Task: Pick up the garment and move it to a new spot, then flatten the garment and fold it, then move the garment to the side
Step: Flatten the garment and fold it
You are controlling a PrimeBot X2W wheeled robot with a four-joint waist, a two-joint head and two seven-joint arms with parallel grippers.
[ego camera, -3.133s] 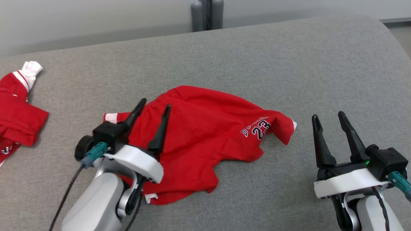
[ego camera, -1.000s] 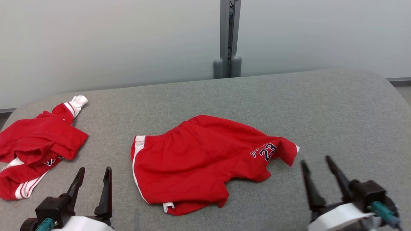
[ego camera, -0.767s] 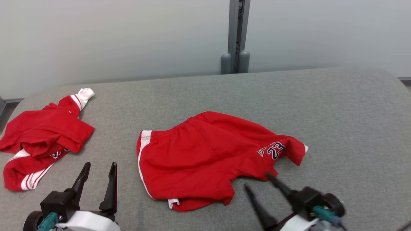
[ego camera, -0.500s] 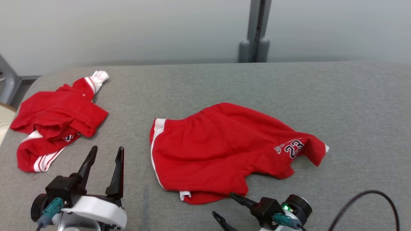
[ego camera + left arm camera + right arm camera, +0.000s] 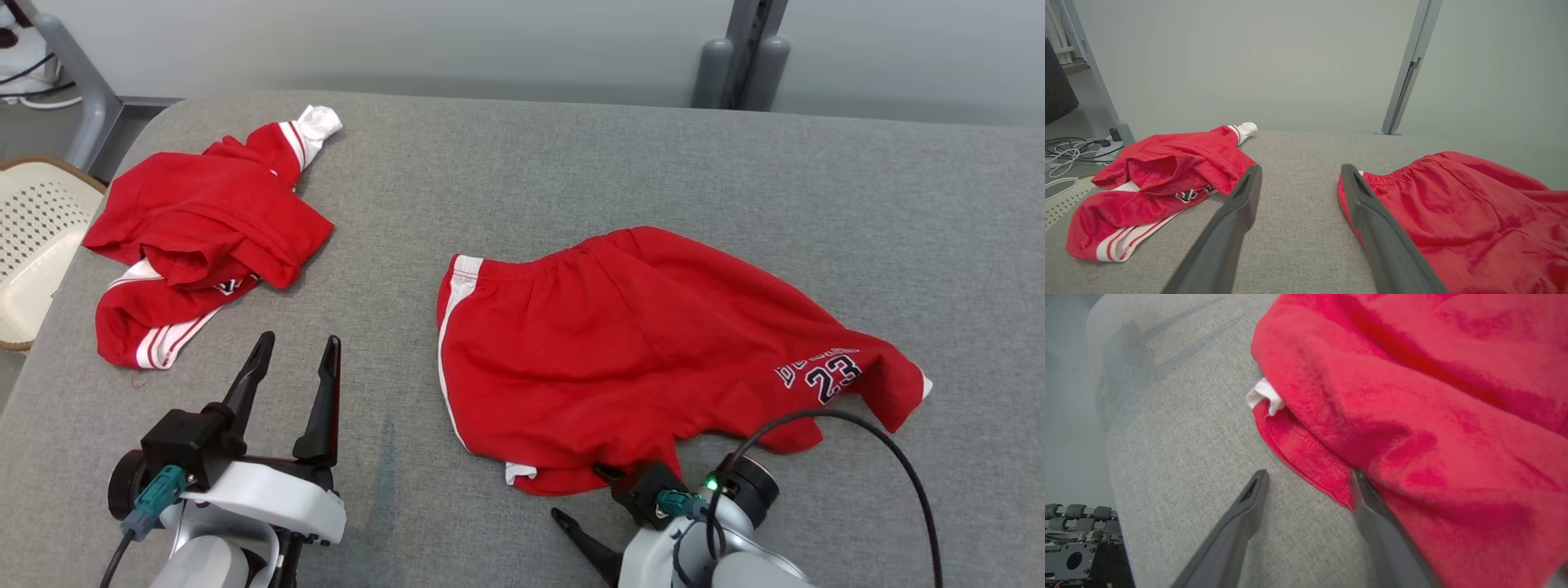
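Red shorts [image 5: 637,343] with white side trim and a "23" print lie spread but rumpled on the grey table [image 5: 571,163]. My right gripper [image 5: 576,492] is open at their near hem, fingers pointing left. In the right wrist view the right gripper [image 5: 1308,472] has one finger over the edge of the shorts [image 5: 1412,396] and the other over bare cloth top; a white tag pokes out just ahead. My left gripper [image 5: 298,339] stands open and empty, left of the shorts. In the left wrist view the shorts [image 5: 1453,216] lie right of that left gripper [image 5: 1301,167].
A second red garment [image 5: 204,220] with white stripes is bunched at the table's far left. A cream perforated basket [image 5: 33,237] stands off the left edge. A grey post [image 5: 743,57] rises behind the table. Cables [image 5: 1069,147] lie on the floor at left.
The camera has turned left and tilted. My left gripper has drawn back off the shorts. My right gripper has swung in from the right to the shorts' near hem, still open.
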